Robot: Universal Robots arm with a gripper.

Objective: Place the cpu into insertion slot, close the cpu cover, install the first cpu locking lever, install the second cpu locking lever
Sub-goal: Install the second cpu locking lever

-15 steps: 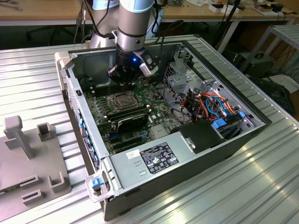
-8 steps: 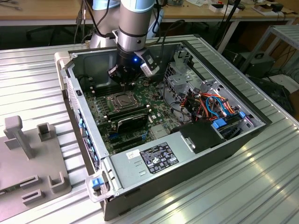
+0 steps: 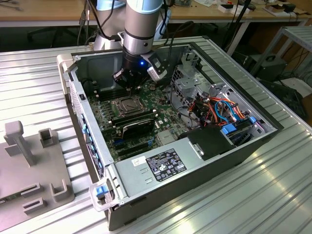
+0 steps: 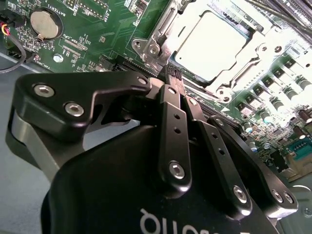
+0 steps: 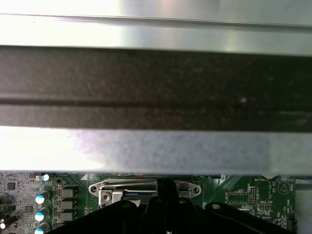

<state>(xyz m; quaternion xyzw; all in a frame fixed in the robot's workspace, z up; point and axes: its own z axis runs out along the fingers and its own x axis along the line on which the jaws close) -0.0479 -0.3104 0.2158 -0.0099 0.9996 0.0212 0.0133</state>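
The cpu (image 4: 210,43) lies in the insertion slot (image 3: 127,105), its silvery face showing bright in the second wrist view. The cpu cover (image 4: 158,30) lies flat around it as a silver frame, and its edge (image 5: 113,187) also shows in the first wrist view. My gripper (image 4: 173,76) is shut, with the black fingers (image 4: 170,122) pressed together and nothing visible between them. Its tip sits at the rim of the slot, right beside the cover's edge. In the exterior view the gripper (image 3: 130,87) hangs just behind the slot, inside the open computer case.
A long black card (image 3: 139,125) lies just in front of the slot. The grey power supply (image 3: 161,163) is at the case's near side; a metal drive cage (image 3: 189,80) and coloured cables (image 3: 222,107) fill the case's right side. A coin battery (image 4: 44,23) sits on the board. A grey fixture (image 3: 29,161) stands outside, left.
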